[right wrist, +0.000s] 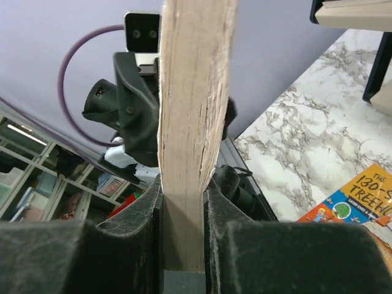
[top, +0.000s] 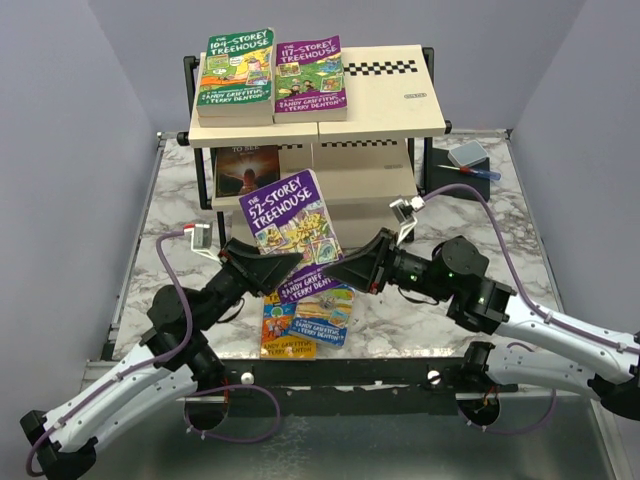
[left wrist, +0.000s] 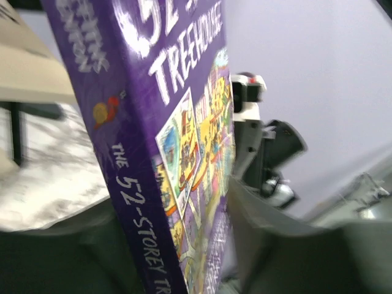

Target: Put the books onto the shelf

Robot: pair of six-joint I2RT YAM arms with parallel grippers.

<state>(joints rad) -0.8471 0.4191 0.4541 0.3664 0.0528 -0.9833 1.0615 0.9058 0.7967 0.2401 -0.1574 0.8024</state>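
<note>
A purple "52-Storey Treehouse" book stands upright over the table in front of the shelf. My right gripper is shut on its page edge, with both pads pressed flat against it. My left gripper is at the spine side; the book sits between its fingers, and a slim gap shows at the right finger, so it is open. Two books lie on the top tier. A dark book stands on the middle tier. Two more books lie on the table.
A small dark box with a grey top and a blue pen sit at the back right, beside the shelf. The marble table has a black rail along its near edge. The right half of the top tier is bare.
</note>
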